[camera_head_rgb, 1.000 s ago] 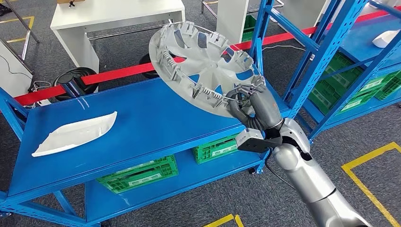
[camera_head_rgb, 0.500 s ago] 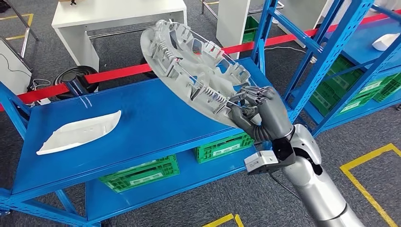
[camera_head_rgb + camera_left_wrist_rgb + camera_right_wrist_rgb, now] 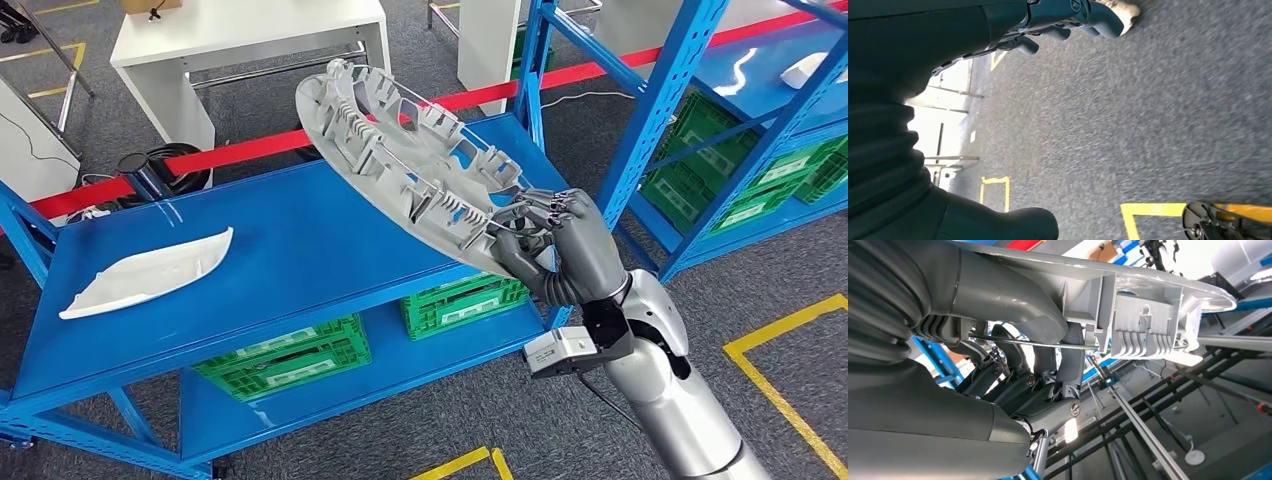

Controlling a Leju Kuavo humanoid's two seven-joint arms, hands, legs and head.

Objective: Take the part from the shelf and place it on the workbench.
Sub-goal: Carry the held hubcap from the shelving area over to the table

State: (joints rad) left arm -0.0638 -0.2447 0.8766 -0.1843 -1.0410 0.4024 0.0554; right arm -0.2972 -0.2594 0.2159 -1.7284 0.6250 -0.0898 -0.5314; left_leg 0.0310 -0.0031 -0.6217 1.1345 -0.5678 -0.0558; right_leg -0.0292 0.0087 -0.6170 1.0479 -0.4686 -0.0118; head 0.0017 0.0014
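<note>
right hand (image 3: 548,245): you've got it clamped on the rim of the wheel cover (image 3: 410,165)
wheel cover: tilted, up over the worktop's (image 3: 300,250) right edge
left hand (image 3: 1068,20): fingers stretched out, holding nothing

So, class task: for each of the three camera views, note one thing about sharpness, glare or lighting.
Head view: sharp and evenly lit, with a pale sheen on the blue workbench. Left wrist view: the grey floor is soft and smeared, and the left hand is dark. Right wrist view: the background above the wheel cover is blown out white.
</note>
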